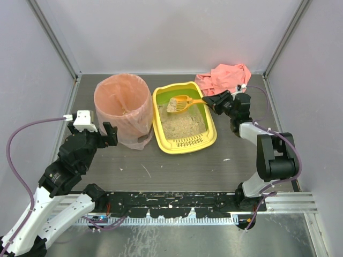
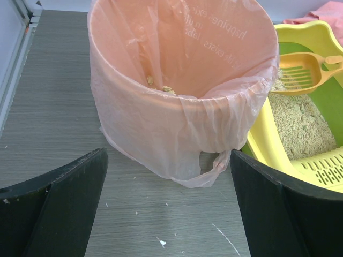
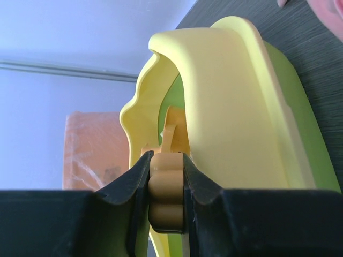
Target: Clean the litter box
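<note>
The yellow litter box (image 1: 212, 140), green inside with beige litter (image 1: 182, 126), sits mid-table; it also shows in the left wrist view (image 2: 262, 142) and the right wrist view (image 3: 236, 107). My right gripper (image 1: 216, 101) is shut on the handle (image 3: 167, 193) of an orange slotted scoop (image 1: 181, 103), held over the far end of the box with litter clumps in it. My left gripper (image 1: 110, 135) is open and empty, just left of the round bin lined with a pink bag (image 1: 123, 107); its fingers (image 2: 64, 209) frame the bin's base (image 2: 177, 139).
A pink cloth (image 1: 225, 77) lies at the back right by the wall. White specks of litter dot the dark table (image 1: 161, 171) in front of the bin and box. Grey walls enclose the table on three sides.
</note>
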You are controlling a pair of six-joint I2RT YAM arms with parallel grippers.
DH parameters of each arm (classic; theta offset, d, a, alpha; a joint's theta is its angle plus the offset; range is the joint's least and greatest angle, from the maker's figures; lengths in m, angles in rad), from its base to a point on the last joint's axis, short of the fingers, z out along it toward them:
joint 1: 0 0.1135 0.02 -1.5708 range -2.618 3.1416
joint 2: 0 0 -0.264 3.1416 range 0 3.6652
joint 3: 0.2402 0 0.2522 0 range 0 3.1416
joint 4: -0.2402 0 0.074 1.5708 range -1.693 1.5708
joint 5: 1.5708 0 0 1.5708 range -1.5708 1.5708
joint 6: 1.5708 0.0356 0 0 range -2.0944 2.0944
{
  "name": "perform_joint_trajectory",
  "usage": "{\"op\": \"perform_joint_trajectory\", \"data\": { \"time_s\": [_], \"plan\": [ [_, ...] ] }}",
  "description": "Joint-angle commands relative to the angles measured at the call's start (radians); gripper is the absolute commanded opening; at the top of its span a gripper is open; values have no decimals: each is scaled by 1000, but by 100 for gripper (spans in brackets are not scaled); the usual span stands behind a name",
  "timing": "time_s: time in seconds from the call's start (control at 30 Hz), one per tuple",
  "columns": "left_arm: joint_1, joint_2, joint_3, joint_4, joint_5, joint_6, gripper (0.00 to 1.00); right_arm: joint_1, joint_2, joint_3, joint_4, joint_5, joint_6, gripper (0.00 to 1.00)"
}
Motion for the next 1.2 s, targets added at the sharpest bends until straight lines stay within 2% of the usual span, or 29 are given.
{"op": "perform_joint_trajectory", "data": {
  "time_s": [0.0,0.23,0.37,0.47,0.6,0.67,0.73,0.87,0.97,1.07,1.17],
  "plan": [
    [4,1,17,28,3,12,98,-42,-74,-44,205,-115,95,1],
    [4,-5,31,15,6,9,98,-132,-100,-145,425,-271,269,1],
    [3,-16,37,9,15,6,98,-171,-108,-240,582,-277,405,1],
    [3,-16,37,26,81,17,98,-129,-149,-266,557,-275,392,1],
    [3,5,54,40,139,6,98,-215,-239,-306,434,-252,344,1],
    [3,9,53,52,147,0,98,-189,-252,-303,404,-249,327,1],
    [3,14,45,68,147,-4,98,-154,-248,-287,401,-273,306,1],
    [3,30,55,72,163,-13,98,-235,-251,-355,419,-227,346,1],
    [3,33,44,86,162,-15,98,-167,-204,-319,457,-276,334,1],
    [3,43,52,77,163,-15,98,-238,-196,-375,500,-237,389,1],
    [2,41,41,86,155,-18,98,-153,-175,-315,493,-275,353,1]
  ]
}}
